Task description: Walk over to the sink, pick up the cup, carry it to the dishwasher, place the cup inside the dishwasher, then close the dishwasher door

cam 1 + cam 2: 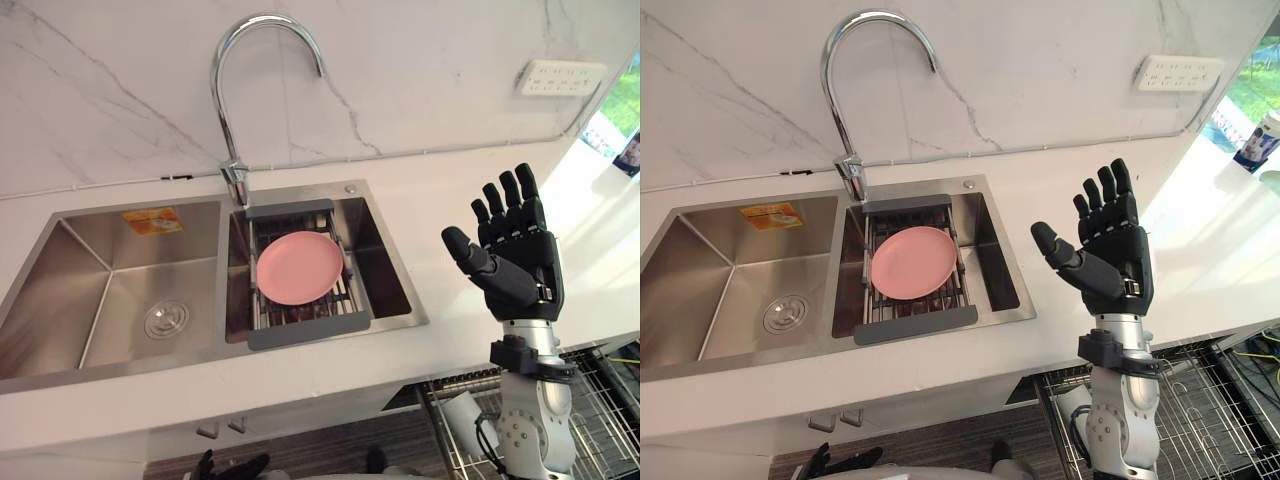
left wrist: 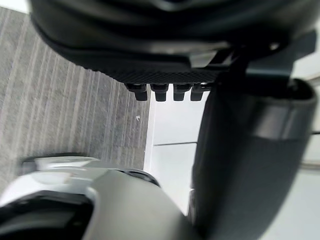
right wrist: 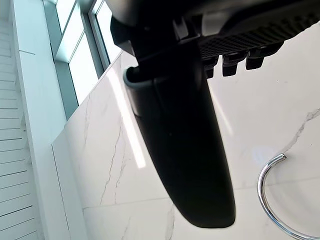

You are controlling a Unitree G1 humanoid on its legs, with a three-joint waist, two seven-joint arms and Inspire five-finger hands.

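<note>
Currently the right hand (image 1: pixel 520 262) is raised over the white counter (image 1: pixel 450 190) beside the sink (image 1: pixel 120 290), fingers straight and spread, thumb out, holding nothing. The left hand (image 1: pixel 230 468) hangs low near the floor, fingers relaxed and empty. A pale cup (image 1: pixel 462 418) lies in the wire dishwasher rack (image 1: pixel 600 400) below the counter edge, partly behind the right arm.

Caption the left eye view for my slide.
Right hand open above the counter, pink plate on the sink rack.
</note>
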